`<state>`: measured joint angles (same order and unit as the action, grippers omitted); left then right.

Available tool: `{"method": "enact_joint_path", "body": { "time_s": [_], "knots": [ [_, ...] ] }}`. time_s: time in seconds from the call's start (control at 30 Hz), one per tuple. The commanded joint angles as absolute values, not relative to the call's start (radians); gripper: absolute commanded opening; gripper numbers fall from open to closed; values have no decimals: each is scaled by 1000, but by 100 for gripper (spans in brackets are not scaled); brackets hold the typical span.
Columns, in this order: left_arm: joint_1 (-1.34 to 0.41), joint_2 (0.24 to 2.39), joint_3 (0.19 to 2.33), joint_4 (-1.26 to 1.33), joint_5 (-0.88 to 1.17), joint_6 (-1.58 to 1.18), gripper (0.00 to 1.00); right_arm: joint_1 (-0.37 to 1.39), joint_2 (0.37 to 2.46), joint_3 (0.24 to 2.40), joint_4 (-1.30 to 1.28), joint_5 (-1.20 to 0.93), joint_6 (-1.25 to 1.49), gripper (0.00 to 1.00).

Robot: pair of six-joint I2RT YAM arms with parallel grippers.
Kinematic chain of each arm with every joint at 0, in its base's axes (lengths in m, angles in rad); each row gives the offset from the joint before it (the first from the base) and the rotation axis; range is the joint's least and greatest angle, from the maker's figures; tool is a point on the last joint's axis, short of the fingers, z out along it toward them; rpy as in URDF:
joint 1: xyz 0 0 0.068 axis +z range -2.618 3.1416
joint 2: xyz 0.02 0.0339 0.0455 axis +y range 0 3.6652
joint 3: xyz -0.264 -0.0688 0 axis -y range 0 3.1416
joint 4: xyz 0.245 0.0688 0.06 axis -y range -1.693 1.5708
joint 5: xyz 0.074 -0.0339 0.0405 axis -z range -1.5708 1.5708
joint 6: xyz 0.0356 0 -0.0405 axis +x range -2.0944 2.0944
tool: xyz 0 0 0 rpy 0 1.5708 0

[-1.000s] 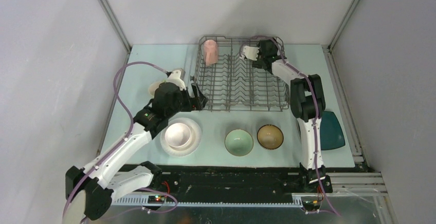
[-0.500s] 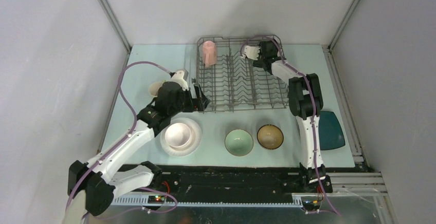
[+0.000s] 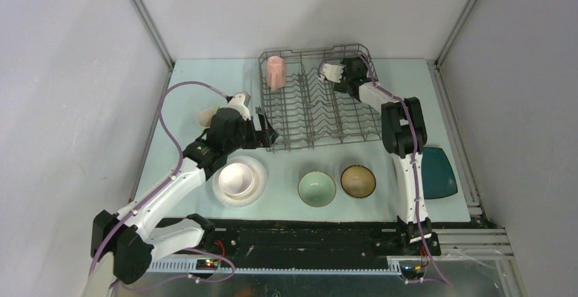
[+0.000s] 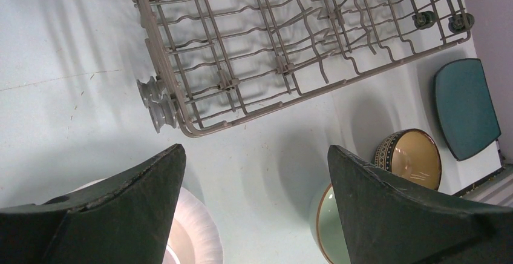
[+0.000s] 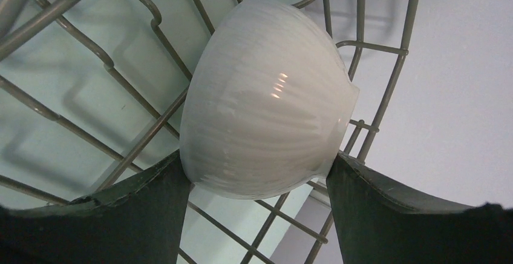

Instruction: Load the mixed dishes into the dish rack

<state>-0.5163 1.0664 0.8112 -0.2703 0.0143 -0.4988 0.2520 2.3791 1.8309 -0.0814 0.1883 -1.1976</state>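
One white bowl point(image 5: 266, 94), stiff, likely slick and breakable, sits clamped by its sides in the right gripper point(image 5: 254, 158) over the rack point(image 3: 317, 144), far end; left gripper point(image 4: 255, 150) gapes empty.

The left arm point(image 3: 163, 195) and right arm point(image 3: 409, 184): white shells, black joints, purple cables point(image 3: 163, 116) looping alongside, dark wedge-shaped fingers point(image 4: 393, 209).

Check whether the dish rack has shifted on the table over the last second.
Yes. The dish rack has turned slightly counterclockwise in the overhead view: its right end drew away from the brown bowl, and its left end came nearer.
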Motion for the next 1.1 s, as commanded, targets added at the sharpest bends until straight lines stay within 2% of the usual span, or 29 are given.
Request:
{"method": "enact_joint_path", "body": {
  "time_s": [0.0,0.13,0.3,0.33,0.4,0.83,1.07],
  "knots": [
    [-509,1064,829,-245,31,-502,94,258,2354,1786,75,201,-1163,53],
    [-507,1061,826,-247,20,-504,94,263,2340,1787,95,199,-1120,60],
    [-505,1057,822,-247,26,-506,94,261,2328,1844,-41,178,-1034,72],
    [-505,1056,822,-247,27,-507,94,258,2332,1870,-70,170,-1018,86],
    [-505,1053,822,-248,29,-507,94,255,2326,1882,-122,150,-1001,98],
    [-505,1037,819,-258,39,-511,94,251,2212,1822,-312,-38,-931,100],
    [-505,1031,826,-262,51,-514,94,257,2017,1662,-201,-74,-803,100]
  ]
}}
